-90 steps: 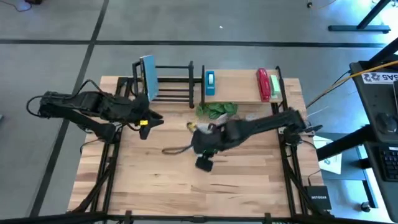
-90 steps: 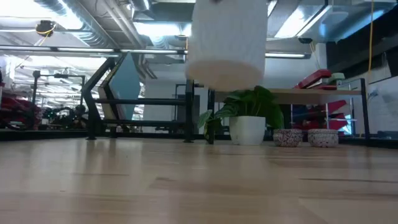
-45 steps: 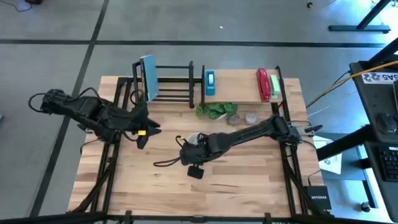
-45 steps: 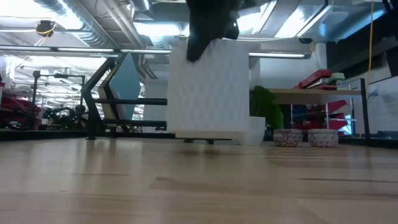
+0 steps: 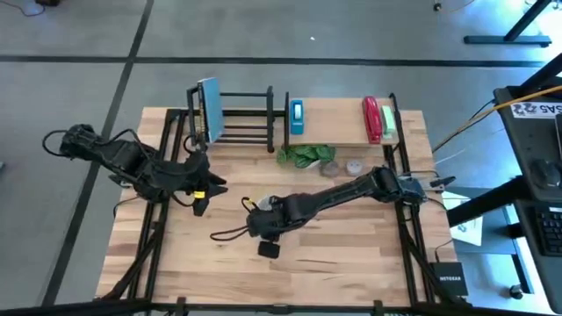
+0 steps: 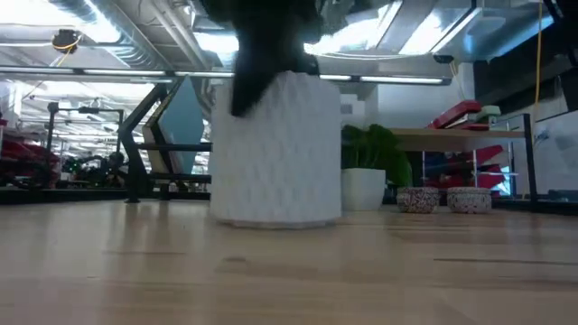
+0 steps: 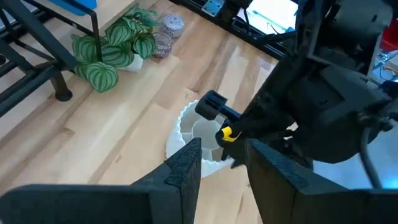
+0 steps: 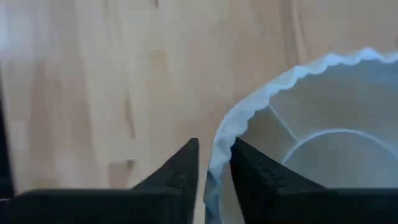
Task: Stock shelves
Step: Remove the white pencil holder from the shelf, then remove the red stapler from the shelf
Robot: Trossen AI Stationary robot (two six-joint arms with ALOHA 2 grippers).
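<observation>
The black open-frame rack (image 5: pixel 235 116) stands at the far edge of the table (image 5: pixel 351 254), left of centre, its thin bars running across the table's width; a light-blue flat item (image 5: pixel 209 109) leans upright at its left end (what it is cannot be told). Just beside it on the right, the light-wood shelf board (image 5: pixel 338 121) stretches between black uprights, its long axis also across the table. On the board a blue box (image 5: pixel 297 116) sits at the left end, and a red item (image 5: pixel 372 118) with a pale green one (image 5: pixel 387 119) touching it lies at the right end, both pointing front to back.

In front of the board a leafy green plant in a white pot (image 6: pixel 365 171) stands on the tabletop, with two small speckled bowls (image 6: pixel 442 199) just beside it to the right; their contents do not show.

Nearer the table's middle, a white ribbed cup (image 6: pixel 276 149) stands upright on the wood, open end up and empty inside as the right wrist view shows. The right gripper (image 8: pixel 211 160) has its fingers (image 8: pixel 180 168) pinched on the cup's wavy rim, one inside and one outside.

The left gripper (image 5: pixel 200 182) hovers over the table's left side, well apart from the cup, its fingers (image 7: pixel 186 167) spread with a gap between them.
</observation>
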